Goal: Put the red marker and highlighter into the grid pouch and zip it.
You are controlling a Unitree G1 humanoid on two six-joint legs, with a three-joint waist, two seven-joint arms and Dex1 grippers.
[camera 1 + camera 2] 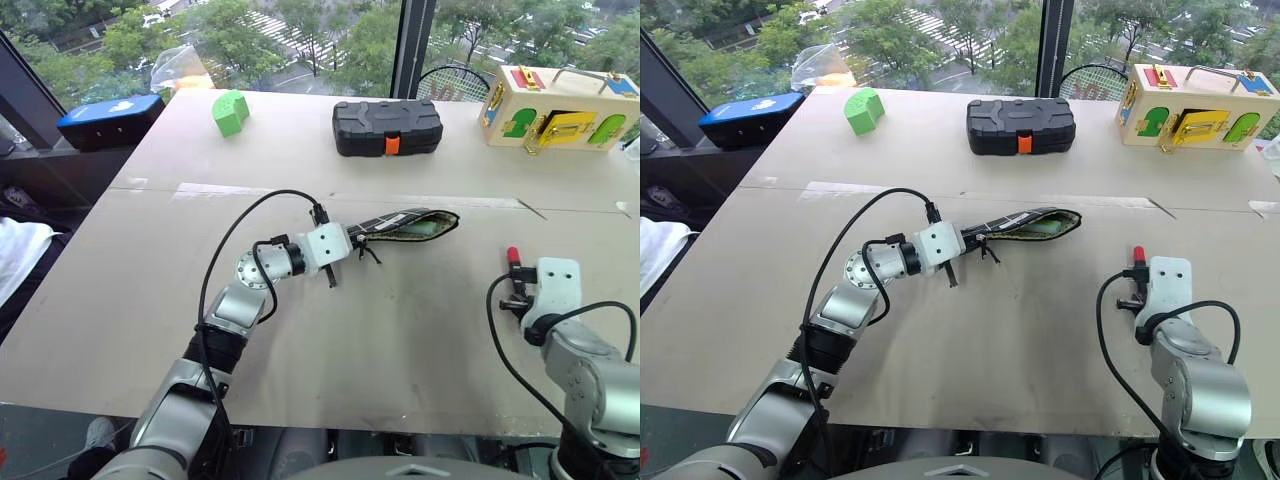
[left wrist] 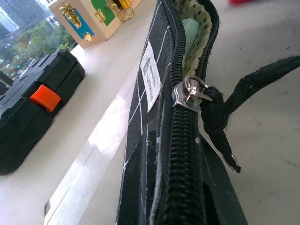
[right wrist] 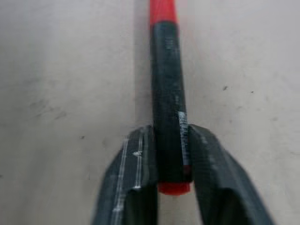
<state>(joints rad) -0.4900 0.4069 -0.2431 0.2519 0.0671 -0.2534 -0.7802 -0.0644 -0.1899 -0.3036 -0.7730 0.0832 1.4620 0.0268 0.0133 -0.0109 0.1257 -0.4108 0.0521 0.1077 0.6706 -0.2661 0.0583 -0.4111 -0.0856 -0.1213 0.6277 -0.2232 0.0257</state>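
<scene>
The grid pouch (image 1: 405,222) lies mid-table with its far end gaping open, its zipper pull and black cord (image 2: 190,91) near the closed end. A pale green highlighter (image 2: 189,33) shows inside the open mouth. My left gripper (image 1: 352,241) is shut on the pouch's near end, holding it up on edge. Off to the right, the red marker (image 3: 166,89) lies on the table, black barrel with red ends. My right gripper (image 3: 167,140) is shut on its near end, and the red tip (image 1: 514,256) pokes out beyond the fingers.
A black hard case (image 1: 387,127) with an orange latch, a green block (image 1: 229,112) and a wooden latch box (image 1: 560,108) stand along the back of the table (image 1: 400,340). A blue device (image 1: 110,120) sits off the far left corner.
</scene>
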